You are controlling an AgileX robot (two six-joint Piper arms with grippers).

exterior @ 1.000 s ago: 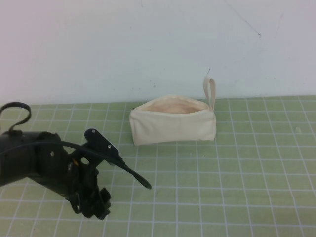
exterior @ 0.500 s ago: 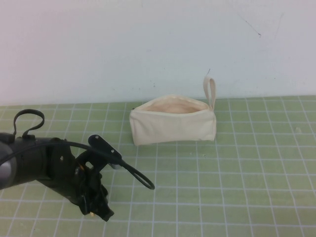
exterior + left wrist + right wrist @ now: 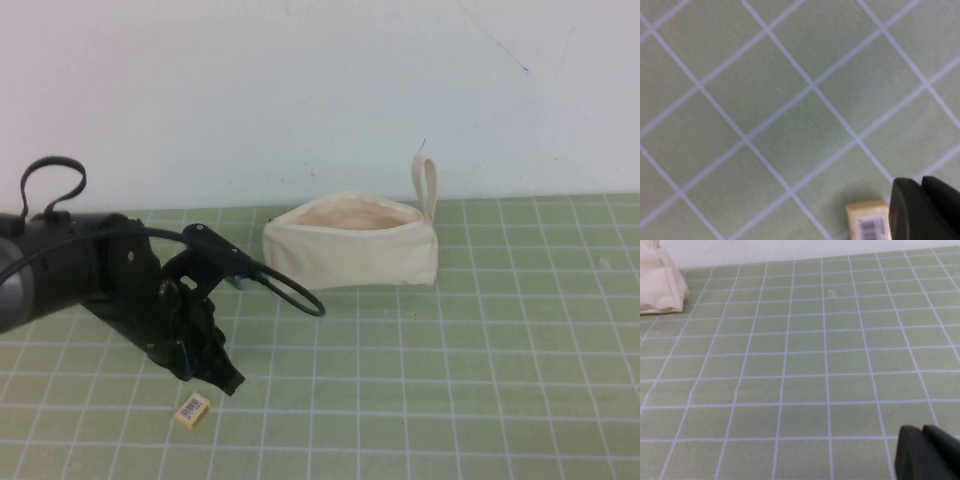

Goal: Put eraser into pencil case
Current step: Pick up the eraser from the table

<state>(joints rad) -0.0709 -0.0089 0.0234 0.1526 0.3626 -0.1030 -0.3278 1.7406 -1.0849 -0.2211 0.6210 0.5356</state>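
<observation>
The eraser (image 3: 192,409), a small tan block with a barcode label, lies flat on the green grid mat near the front left. My left gripper (image 3: 226,381) hangs just above and to the right of it, fingers shut and empty. In the left wrist view the eraser (image 3: 867,222) lies right beside the shut fingertips (image 3: 922,185). The cream pencil case (image 3: 350,250) stands open-topped at the back centre, its loop strap (image 3: 428,186) upright at its right end. My right gripper (image 3: 922,432) is shut and empty over bare mat, out of the high view; the case's end (image 3: 660,282) shows far off.
A white wall (image 3: 320,90) rises just behind the pencil case. The left arm's black cable loops (image 3: 290,295) out toward the case. The green grid mat (image 3: 480,350) covers the table.
My left gripper has risen and drawn back from the front of the mat. The eraser, hidden under it before, now shows lying on the mat below the fingertips.
</observation>
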